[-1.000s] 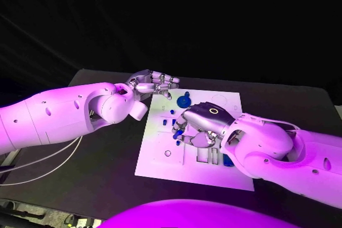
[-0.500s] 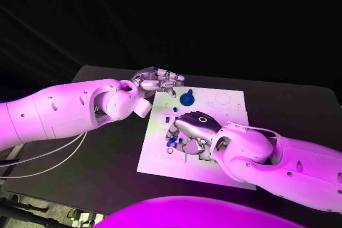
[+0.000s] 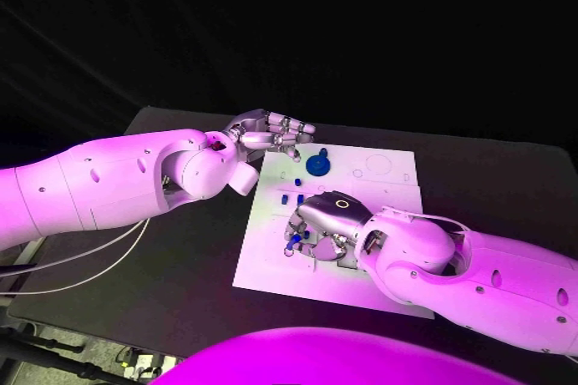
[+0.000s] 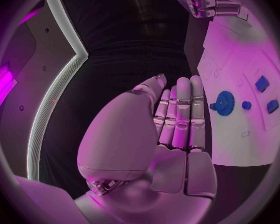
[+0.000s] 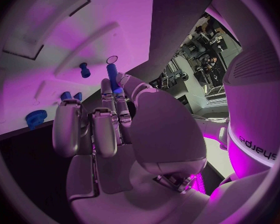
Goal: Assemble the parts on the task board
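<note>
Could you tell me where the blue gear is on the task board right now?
In the head view the blue gear sits near the task board's far edge, just beside the left robot hand and apart from the right robot hand.

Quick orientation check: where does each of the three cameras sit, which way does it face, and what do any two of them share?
Head view: on the robot's head, looking down at the table and board; both arms enter, left hand at the board's far corner, right hand over its middle.
Left wrist view: behind the left hand, facing past its straight fingers to the board's edge.
Right wrist view: behind the right hand, facing the board; a blue peg sits at its fingertips.
Shared: the blue gear shows in all three views.
</note>
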